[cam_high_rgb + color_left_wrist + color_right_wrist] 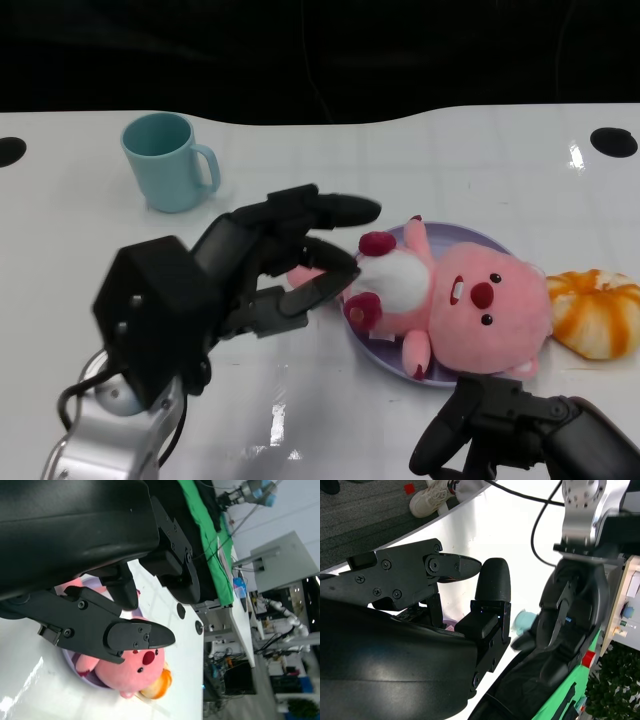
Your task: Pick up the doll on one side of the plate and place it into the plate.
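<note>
Doll (460, 300) lies across the plate (385, 350), so placement looks done; left hand (275, 260) just beside its feet, fingers apart, holding nothing; right hand (500, 425) low, empty.

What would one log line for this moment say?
doll: lying on plate | left hand: open beside doll | right hand: empty, near plate

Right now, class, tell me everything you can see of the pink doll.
The pink doll is a soft plush animal with a big round head, dark eyes, a red nose, a white belly and dark red paws. It lies on its back across the purple plate, head toward the orange-and-white plush and overhanging the rim. The left hand hovers by its feet, fingers spread; whether they touch the doll is unclear.
</note>
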`<state>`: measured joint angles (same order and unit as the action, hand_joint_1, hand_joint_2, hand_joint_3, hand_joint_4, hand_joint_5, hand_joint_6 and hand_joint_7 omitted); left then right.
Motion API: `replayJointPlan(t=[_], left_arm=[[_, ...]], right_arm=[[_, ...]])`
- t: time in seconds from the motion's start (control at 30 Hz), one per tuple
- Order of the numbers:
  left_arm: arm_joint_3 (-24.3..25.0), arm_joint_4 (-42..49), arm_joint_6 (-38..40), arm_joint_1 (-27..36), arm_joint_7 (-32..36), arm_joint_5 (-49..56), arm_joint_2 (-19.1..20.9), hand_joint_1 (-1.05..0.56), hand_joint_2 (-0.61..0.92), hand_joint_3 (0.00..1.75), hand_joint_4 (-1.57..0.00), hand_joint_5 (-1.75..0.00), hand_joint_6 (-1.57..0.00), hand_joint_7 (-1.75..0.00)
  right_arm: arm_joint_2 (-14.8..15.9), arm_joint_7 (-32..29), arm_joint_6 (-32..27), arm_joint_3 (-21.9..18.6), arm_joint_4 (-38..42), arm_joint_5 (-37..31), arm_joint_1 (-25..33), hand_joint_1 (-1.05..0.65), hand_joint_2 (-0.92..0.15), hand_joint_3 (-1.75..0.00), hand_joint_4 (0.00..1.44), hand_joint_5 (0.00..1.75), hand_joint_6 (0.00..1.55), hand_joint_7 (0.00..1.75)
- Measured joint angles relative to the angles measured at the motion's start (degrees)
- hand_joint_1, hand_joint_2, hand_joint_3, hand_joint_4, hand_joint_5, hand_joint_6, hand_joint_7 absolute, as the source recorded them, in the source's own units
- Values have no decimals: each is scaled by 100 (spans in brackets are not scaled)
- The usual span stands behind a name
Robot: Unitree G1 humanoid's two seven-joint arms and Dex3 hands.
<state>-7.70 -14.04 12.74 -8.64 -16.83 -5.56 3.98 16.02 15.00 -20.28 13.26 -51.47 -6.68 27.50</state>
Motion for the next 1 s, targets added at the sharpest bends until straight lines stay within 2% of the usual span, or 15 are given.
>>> replayJointPlan(t=[0.17, 0.27, 0.4, 0.53, 0.8, 1.0], left_arm=[[216, -621, 445, 448, -1, -445, 86, -18, 42, 125, -75, -134, -75, -106], [346, -969, 696, 728, -52, -757, 141, -18, 39, 130, -79, -137, -76, -112], [597, -1521, 1400, 1177, -29, -1381, 183, -19, 40, 130, -82, -139, -78, -116], [847, -2069, 1933, 1585, 155, -1807, 186, -17, 47, 128, -82, -150, -79, -124], [1097, -2725, 2379, 2278, 213, -2387, 361, -17, 53, 121, -80, -172, -78, -140], [1161, -2763, 2477, 2604, 206, -2689, 510, -19, 48, 126, -83, -175, -73, -160]], right_arm=[[-2, 0, -4, 16, -13, -6, -2, -24, -92, -34, 68, 156, 61, 128], [-4, 1, -10, 25, -33, -9, -7, -25, -92, -35, 68, 156, 60, 128], [-6, 0, -22, 33, -41, -15, -16, -25, -92, -35, 67, 156, 60, 128], [-7, 1, -34, 49, -46, -21, -37, -25, -92, -35, 67, 156, 60, 128], [-8, 1, -62, 51, -58, -17, -47, -23, -92, -34, 68, 156, 60, 128], [-9, 1, -62, 30, -54, 1, -48, -24, -92, -34, 67, 156, 60, 128]])
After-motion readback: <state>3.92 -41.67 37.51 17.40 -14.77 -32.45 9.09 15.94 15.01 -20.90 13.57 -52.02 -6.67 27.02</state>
